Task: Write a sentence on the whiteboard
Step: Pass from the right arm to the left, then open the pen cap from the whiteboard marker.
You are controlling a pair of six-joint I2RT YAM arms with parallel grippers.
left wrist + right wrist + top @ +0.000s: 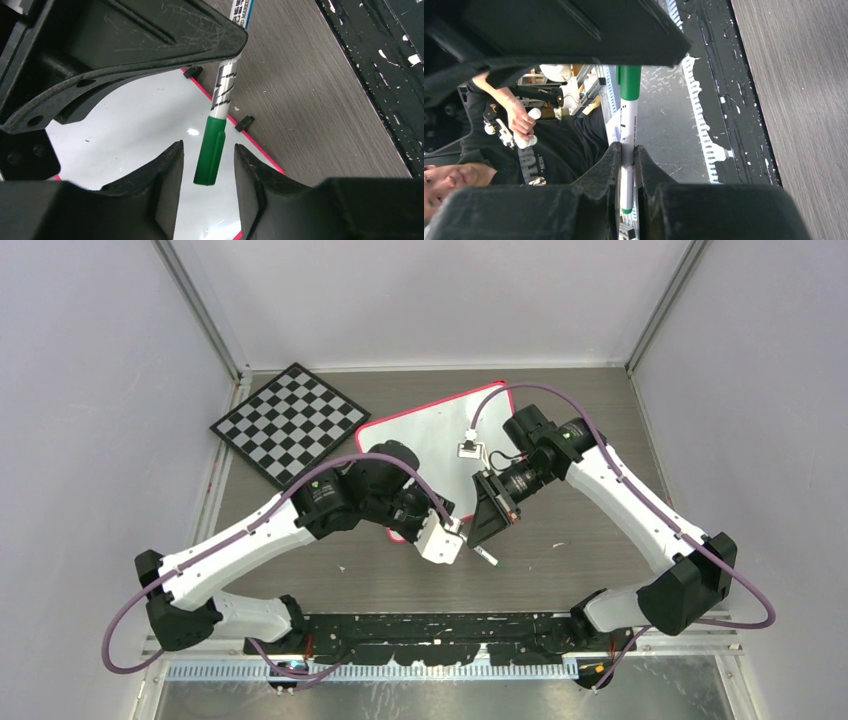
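The marker (628, 125), white-barrelled with a green cap (210, 150), is clamped by its barrel in my right gripper (628, 147), which is shut on it above the table in front of the whiteboard (430, 425). My left gripper (207, 147) stands open astride the cap, with a narrow gap on each side. The two grippers, left (455, 532) and right (480, 530), meet near the board's front edge. The board's white face (125, 125) with its red-pink rim shows no lettering; the sentence is not yet written.
A black-and-white chessboard (290, 423) lies at the back left, next to the whiteboard. The black base rail (430, 630) runs along the near edge. A person (454, 175) sits beyond that edge. Grey walls close in the table on three sides.
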